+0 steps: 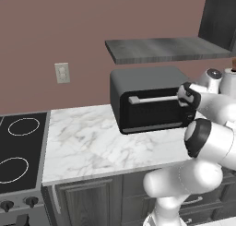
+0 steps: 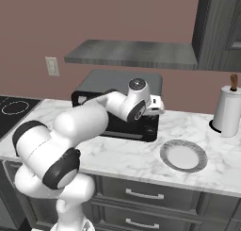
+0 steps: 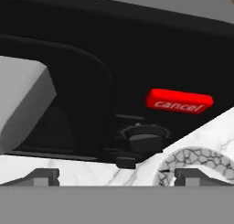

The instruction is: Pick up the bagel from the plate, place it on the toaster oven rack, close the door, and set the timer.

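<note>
The dark toaster oven [image 1: 147, 103] stands on the marble counter with its door [image 1: 152, 112] shut upright and the silver bar handle [image 1: 152, 99] across the top. My gripper [image 3: 119, 177] is open at the oven's right-hand control strip, fingertips [image 3: 43, 176] spread wide with nothing between them. Straight ahead of it are a red cancel button [image 3: 179, 101] and, below that, a dark knob [image 3: 144, 138]. The round plate [image 2: 183, 155] lies bare on the counter right of the oven. The bagel and the rack are hidden.
A paper towel roll [image 2: 227, 112] stands at the far right. A grey shelf [image 1: 166, 50] hangs above the oven. The stove top [image 1: 18, 146] lies to the left, beyond a stretch of marble counter [image 1: 92, 142]. My arm's elbow [image 2: 75, 126] crosses in front of the oven.
</note>
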Robot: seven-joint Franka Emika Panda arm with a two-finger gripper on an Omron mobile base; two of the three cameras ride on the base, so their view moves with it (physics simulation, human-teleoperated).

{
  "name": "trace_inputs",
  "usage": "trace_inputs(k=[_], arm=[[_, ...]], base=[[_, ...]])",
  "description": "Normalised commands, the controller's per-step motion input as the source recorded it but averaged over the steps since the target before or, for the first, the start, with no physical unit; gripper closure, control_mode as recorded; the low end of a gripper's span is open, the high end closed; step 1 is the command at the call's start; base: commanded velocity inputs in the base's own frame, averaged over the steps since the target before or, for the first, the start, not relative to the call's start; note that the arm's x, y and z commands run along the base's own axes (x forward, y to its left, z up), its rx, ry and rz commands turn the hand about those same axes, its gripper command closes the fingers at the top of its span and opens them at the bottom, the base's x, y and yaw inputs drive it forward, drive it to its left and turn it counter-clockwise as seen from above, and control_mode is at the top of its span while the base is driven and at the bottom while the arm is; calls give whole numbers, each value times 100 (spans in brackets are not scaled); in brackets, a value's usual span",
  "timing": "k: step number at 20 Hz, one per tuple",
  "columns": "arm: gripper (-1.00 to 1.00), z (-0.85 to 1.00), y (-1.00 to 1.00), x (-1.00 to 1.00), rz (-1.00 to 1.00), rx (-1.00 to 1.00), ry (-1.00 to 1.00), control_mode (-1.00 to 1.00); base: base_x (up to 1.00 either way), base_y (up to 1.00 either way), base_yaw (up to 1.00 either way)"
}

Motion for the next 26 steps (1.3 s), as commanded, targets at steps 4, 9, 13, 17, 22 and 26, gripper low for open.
trace_inputs(k=[4, 9, 13, 17, 22, 26], arm=[[-100, -2, -25, 45, -3, 4, 0, -100], [-100, -8, -21, 40, -2, 4, 0, -100], [-100, -7, -16, 26, -2, 3, 0, -100], [-100, 0, -29, -15, -3, 0, -19, -100], [-100, -13, -12, -28, -2, 0, -28, -100], [-100, -62, 0, -27, -1, 0, -26, -100]], base=[[0, 0, 0], [0, 0, 0], [0, 0, 0], [0, 0, 0], [0, 0, 0], [0, 0, 0]])
